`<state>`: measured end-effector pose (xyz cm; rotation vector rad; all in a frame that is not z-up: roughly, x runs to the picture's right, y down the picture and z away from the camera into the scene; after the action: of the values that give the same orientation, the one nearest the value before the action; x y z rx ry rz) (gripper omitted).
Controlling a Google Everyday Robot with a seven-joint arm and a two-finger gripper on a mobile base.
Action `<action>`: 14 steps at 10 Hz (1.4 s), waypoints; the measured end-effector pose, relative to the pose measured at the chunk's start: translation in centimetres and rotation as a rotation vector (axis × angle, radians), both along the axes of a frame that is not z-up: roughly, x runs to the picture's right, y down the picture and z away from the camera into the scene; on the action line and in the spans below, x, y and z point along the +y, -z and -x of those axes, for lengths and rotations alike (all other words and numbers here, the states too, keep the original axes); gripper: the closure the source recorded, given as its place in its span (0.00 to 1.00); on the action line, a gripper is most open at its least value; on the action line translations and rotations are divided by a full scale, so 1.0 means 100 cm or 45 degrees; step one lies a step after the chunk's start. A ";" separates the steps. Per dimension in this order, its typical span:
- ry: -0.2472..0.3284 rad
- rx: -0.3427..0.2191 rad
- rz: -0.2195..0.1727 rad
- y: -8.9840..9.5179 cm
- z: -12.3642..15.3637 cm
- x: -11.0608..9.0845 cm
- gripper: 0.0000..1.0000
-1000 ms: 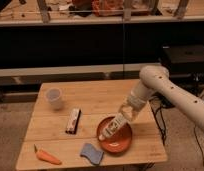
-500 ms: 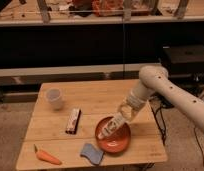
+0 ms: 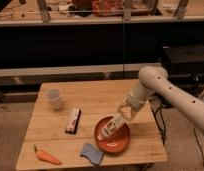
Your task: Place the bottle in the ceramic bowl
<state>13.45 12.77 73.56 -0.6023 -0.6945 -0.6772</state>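
The robot's pale arm [image 3: 177, 96] is reaching in from the right edge, where its upper stretch is being cut off; it is bending at a rounded joint above the table's far right corner and sloping down and to the left toward the middle of the wooden table [image 3: 97, 100]. At its end the gripper [image 3: 124, 115] is hanging over the far right part of the ceramic bowl [image 3: 126, 143] and is clasping the bottle [image 3: 110, 128] by its upper end. The bottle is slanting steeply, its narrow cap end pointing down and left toward the bowl's left rim. Whether the cap is touching the dish or hanging just above it cannot be told. The bowl is sitting near the table's front edge, and the bottle is covering part of its far-left inside. The gripper's own outline is melting into the white of the bottle, so where one ends and the other begins is hard to make out, and the label is showing only as dark and reddish marks on white. Further left, well apart from the bowl, a small whitish cup [image 3: 55, 98] is standing upright, and a flat dark bar [image 3: 73, 121] is lying between it and the bowl. Along the front edge a carrot [image 3: 47, 157] is lying at the left, and a blue-grey sponge [image 3: 91, 153] is lying just beside the bowl's front-left rim.
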 end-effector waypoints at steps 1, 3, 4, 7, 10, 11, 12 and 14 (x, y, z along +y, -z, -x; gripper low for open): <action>0.000 0.000 0.000 0.000 -0.001 0.001 0.79; -0.003 -0.003 -0.001 0.000 -0.001 0.001 0.79; -0.001 -0.007 -0.001 -0.001 0.000 0.001 0.79; 0.001 -0.015 -0.003 -0.003 0.002 -0.001 0.68; 0.000 -0.020 -0.003 -0.004 0.002 -0.001 0.39; 0.000 -0.021 -0.003 -0.004 0.001 -0.002 0.36; 0.002 -0.023 -0.001 -0.004 0.001 -0.001 0.36; 0.004 -0.029 -0.002 -0.005 0.003 -0.002 0.51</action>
<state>13.13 12.60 74.10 -0.5950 -0.7138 -0.6886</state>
